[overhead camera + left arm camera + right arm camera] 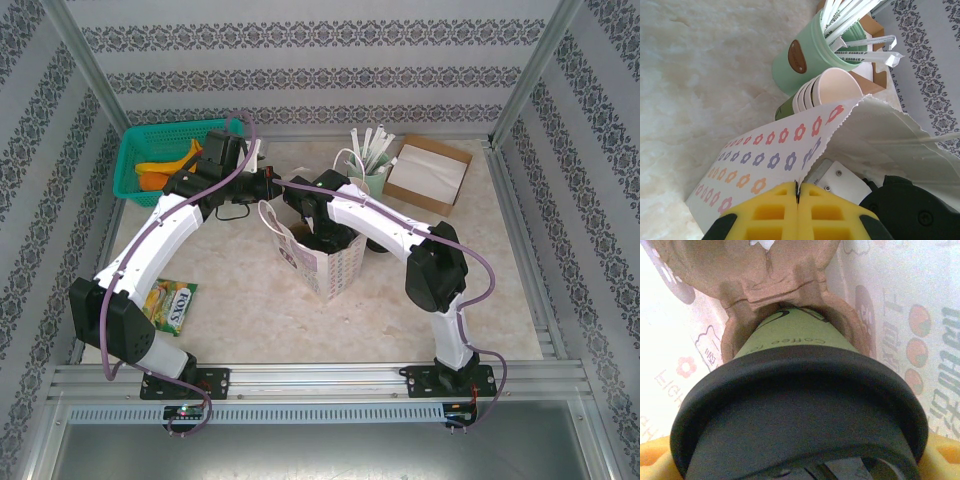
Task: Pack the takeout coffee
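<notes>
While the left fingers [765, 212] are pressed together on the top edge of the white flower-printed paper bag [775, 160], the right fingers [945, 455] stand wide against both sides of the round black plastic lid [800, 405], gripping the takeout coffee [790, 337], a green-walled paper cup. Its lower end sits in a brown moulded-pulp carrier [740, 270] inside the bag, at the middle of the pale marbled surface [250, 310]. A stack of lidless cream cups [832, 87] and a mint-green canister of straws [790, 75] stand just beyond the bag.
</notes>
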`<action>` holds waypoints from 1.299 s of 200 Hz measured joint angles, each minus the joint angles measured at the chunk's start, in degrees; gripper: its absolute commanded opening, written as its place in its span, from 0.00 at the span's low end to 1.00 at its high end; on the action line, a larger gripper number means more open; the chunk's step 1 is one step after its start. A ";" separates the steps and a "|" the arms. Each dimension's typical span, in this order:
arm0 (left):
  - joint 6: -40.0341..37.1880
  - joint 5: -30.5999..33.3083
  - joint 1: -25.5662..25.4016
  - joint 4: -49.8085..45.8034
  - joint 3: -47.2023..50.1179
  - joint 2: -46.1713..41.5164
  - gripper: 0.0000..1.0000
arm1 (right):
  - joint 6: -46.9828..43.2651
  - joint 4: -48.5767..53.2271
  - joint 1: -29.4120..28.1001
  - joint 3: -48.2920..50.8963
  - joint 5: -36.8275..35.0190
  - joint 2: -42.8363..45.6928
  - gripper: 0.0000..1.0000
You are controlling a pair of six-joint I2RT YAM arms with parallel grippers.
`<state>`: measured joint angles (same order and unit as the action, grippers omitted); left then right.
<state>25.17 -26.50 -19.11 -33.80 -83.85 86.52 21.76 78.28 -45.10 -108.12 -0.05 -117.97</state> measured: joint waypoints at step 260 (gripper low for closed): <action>0.02 -0.02 0.00 0.00 0.02 0.00 0.00 | 0.61 -1.57 0.00 2.93 0.11 -0.81 0.73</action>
<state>25.19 -26.52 -19.11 -33.80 -83.83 86.52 22.37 76.71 -45.10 -105.19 0.05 -118.78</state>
